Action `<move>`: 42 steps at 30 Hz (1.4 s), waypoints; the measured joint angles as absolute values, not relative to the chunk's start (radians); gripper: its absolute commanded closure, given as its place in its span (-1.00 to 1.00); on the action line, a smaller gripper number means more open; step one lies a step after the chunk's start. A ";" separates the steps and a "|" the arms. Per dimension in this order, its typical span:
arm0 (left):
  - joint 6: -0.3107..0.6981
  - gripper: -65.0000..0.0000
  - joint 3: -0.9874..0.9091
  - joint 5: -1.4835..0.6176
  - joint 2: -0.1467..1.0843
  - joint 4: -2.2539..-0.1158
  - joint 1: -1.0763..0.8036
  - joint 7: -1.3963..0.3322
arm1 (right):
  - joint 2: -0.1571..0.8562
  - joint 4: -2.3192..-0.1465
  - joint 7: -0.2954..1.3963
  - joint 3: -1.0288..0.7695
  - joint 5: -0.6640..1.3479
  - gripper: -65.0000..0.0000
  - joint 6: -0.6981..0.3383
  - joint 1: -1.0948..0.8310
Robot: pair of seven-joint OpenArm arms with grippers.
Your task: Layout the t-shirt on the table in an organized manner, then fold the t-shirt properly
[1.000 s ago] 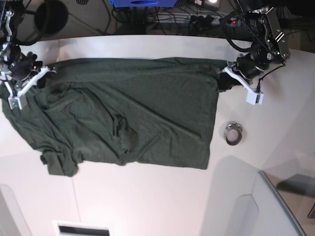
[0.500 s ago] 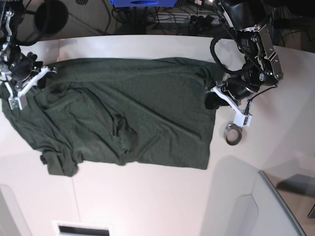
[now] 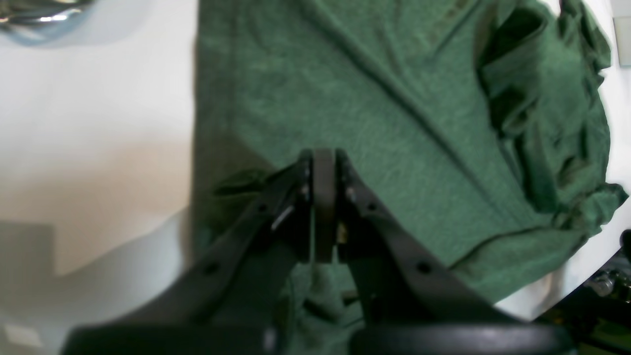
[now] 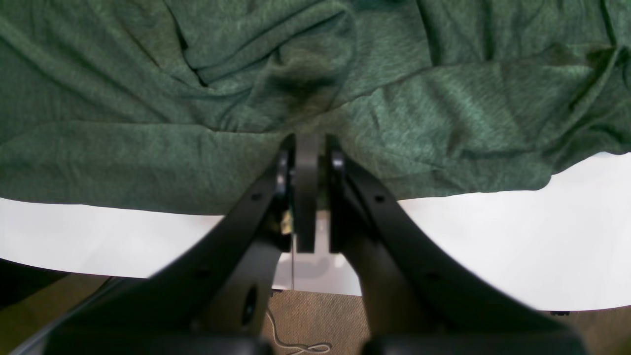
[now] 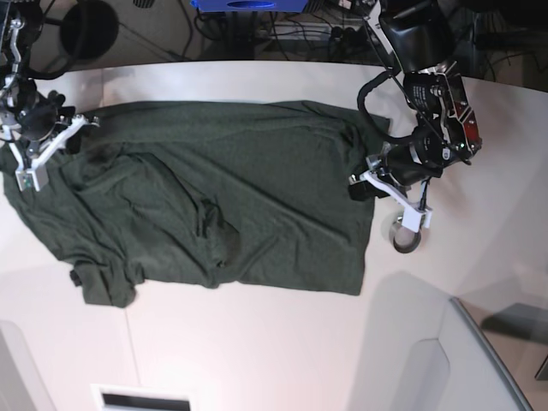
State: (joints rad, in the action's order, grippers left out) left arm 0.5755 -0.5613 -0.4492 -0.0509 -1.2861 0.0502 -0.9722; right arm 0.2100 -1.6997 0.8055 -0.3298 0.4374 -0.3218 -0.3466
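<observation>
The dark green t-shirt (image 5: 214,197) lies spread across the white table (image 5: 257,342), wrinkled, with a bunched sleeve at its near left corner. At the shirt's right edge my left gripper (image 5: 358,188) is shut on a pinch of cloth that is pulled inward. In the left wrist view the left gripper (image 3: 324,162) has its jaws pressed together over the t-shirt (image 3: 394,98). My right gripper (image 5: 70,137) is shut on the far left edge. In the right wrist view the right gripper (image 4: 306,148) clamps the hem of the t-shirt (image 4: 148,148) near the table (image 4: 493,246) edge.
A small metal ring (image 5: 406,233) sits on the table just right of the shirt, partly under the left arm's white mount, and shows as the ring (image 3: 39,15) at the top left of the left wrist view. Cables and a power strip (image 5: 308,34) lie beyond the far edge. A grey panel (image 5: 479,360) stands at the near right.
The left gripper moved from the shirt's far right corner down and inward along the right edge, dragging that corner of cloth with it. The right arm has not moved.
</observation>
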 measured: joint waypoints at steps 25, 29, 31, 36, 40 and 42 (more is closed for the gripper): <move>0.583 -1.00 -0.589 -0.461 -0.068 -1.579 0.005 -0.965 | 0.059 -1.588 0.769 -0.771 0.444 -0.23 -0.327 -0.230; 0.648 -1.00 -0.674 -0.453 -0.062 -1.684 -0.073 -0.970 | 0.089 -1.376 0.775 -0.924 0.534 -0.22 -0.430 -0.177; 0.690 -1.00 -0.711 -0.451 -0.066 -1.682 -0.118 -0.984 | 0.132 -1.238 0.779 -0.944 0.610 -0.22 -0.501 -0.155; 0.690 -1.00 -0.768 -0.450 -0.035 -1.662 -0.222 -0.981 | 0.235 -1.008 0.790 -0.956 0.639 -0.22 -0.546 -0.080; 0.689 -1.00 -0.778 -0.450 -0.005 -1.670 -0.281 -0.975 | 0.255 -0.897 0.785 -0.999 0.660 -0.22 -0.575 -0.032; 0.689 -1.00 -0.772 -0.450 -0.009 -1.670 -0.302 -0.976 | 0.274 -0.846 0.785 -1.015 0.674 -0.23 -0.577 -0.010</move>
